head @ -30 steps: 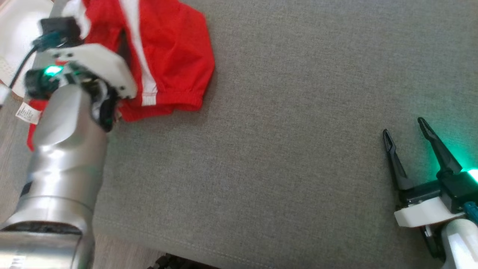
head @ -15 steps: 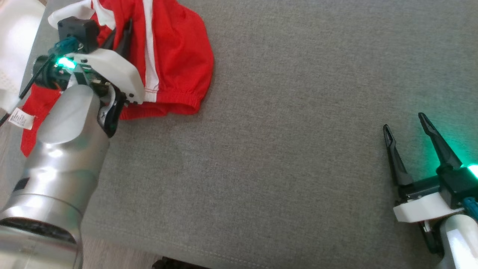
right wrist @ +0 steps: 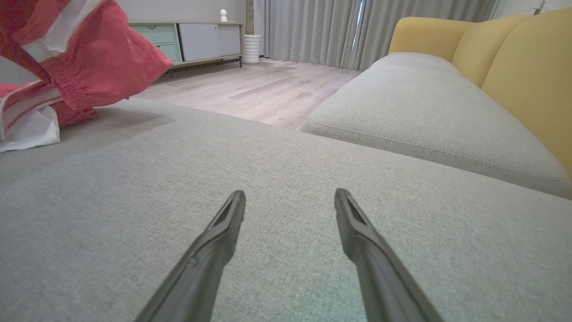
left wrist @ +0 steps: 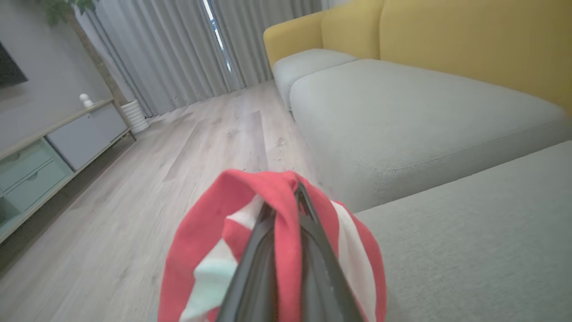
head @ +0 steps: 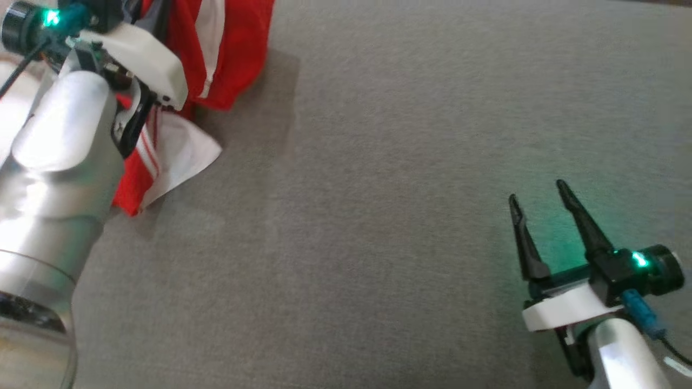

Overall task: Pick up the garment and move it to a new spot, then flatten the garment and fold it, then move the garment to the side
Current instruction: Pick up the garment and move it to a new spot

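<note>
Left wrist view: red white-striped fabric garment (left wrist: 210,210) is pinched in the fully closed left pincer (left wrist: 283,199), partly raised at the grey sofa cushion's (left wrist: 469,232) left edge. The right pincer (head: 536,191) is spread wide, empty. Pick-up is judged underway; carrying to the cushion's middle is needed next.

no readable text in any view, nothing legible on red-and-white garment (head: 243,48), grey sofa cushion (head: 411,162) plain, no brands or numbers made out

Red-and-white garment (head: 227,48) drapes onto the grey cushion (head: 378,243).
</note>
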Tool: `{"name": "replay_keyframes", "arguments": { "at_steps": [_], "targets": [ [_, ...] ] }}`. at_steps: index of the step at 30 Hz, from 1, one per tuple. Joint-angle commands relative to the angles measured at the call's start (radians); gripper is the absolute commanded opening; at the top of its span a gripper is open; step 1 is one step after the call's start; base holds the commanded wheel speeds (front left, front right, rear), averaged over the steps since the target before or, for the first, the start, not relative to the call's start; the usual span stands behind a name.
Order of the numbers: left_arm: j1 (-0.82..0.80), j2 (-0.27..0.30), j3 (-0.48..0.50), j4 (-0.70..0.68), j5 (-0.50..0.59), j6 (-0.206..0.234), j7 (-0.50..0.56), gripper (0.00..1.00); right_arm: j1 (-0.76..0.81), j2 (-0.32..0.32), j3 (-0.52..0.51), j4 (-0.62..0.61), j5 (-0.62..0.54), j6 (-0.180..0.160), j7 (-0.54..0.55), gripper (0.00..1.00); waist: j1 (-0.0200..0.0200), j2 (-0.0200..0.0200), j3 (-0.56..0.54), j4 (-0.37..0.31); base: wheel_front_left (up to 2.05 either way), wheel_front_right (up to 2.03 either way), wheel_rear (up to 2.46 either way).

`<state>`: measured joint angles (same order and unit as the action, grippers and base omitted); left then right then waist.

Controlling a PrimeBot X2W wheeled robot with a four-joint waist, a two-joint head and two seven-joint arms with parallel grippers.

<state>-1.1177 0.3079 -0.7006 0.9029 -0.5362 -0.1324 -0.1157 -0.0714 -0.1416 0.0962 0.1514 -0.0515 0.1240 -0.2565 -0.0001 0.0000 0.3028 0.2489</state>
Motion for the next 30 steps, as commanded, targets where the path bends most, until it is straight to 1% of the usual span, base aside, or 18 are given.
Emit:
{"name": "replay_keyframes", "arguments": {
  "at_steps": [1, 5, 9, 16, 22, 23, 24, 25, 26, 30],
  "targets": [
    [-0.070, 0.059, 0.000, -0.051, -0.011, 0.002, 0.012, 0.00, -0.014, 0.014, 0.029, -0.020, 0.009, 0.007, -0.005, 1.00, 0.0001, 0.0000, -0.058, -0.062, 0.00, 0.00, 0.00],
    [-0.100, 0.100, -0.060, -0.127, -0.018, 0.002, 0.051, 0.00, -0.020, 0.053, 0.041, -0.008, 0.022, 0.007, -0.005, 1.00, 0.0001, 0.0000, -0.105, -0.139, 0.00, 0.00, 0.00],
    [-0.116, 0.125, -0.105, -0.216, -0.028, 0.002, 0.091, 0.00, -0.029, 0.078, 0.057, -0.004, 0.036, 0.007, -0.005, 1.00, 0.0001, 0.0000, -0.132, -0.229, 0.00, 0.00, 0.00],
    [-0.113, 0.137, -0.191, -0.387, -0.076, 0.002, 0.158, 0.00, -0.043, 0.091, 0.080, -0.004, 0.070, 0.007, -0.005, 1.00, 0.0001, 0.0000, -0.148, -0.387, 0.00, 0.00, 0.00],
    [-0.110, 0.119, -0.268, -0.494, -0.112, 0.002, 0.202, 0.00, -0.066, 0.091, 0.111, -0.012, 0.120, 0.007, -0.005, 1.00, 0.0001, 0.0000, -0.125, -0.506, 0.00, 0.00, 0.00],
    [-0.108, 0.112, -0.283, -0.505, -0.117, 0.002, 0.208, 0.00, -0.072, 0.091, 0.112, -0.015, 0.126, 0.007, -0.005, 1.00, 0.0001, 0.0000, -0.117, -0.520, 0.00, 0.00, 0.00],
    [-0.097, 0.103, -0.311, -0.511, -0.127, 0.002, 0.219, 0.00, -0.084, 0.091, 0.120, -0.021, 0.139, 0.007, -0.005, 1.00, 0.0001, 0.0000, -0.100, -0.548, 0.00, 0.00, 0.00],
    [-0.097, 0.103, -0.311, -0.511, -0.127, 0.002, 0.219, 0.00, -0.084, 0.091, 0.120, -0.021, 0.139, 0.007, -0.005, 1.00, 0.0001, 0.0000, -0.100, -0.548, 0.00, 0.00, 0.00],
    [-0.075, 0.098, -0.345, -0.496, -0.131, 0.002, 0.233, 0.00, -0.093, 0.091, 0.132, -0.026, 0.150, 0.007, -0.005, 1.00, 0.0001, 0.0000, -0.083, -0.573, 0.00, 0.00, 0.00],
    [-0.008, 0.086, -0.421, -0.440, -0.161, 0.002, 0.251, 0.00, -0.104, 0.091, 0.149, -0.034, 0.172, 0.007, -0.005, 1.00, 0.0001, 0.0000, -0.043, -0.601, 0.00, 0.00, 0.00]
  ]
}}
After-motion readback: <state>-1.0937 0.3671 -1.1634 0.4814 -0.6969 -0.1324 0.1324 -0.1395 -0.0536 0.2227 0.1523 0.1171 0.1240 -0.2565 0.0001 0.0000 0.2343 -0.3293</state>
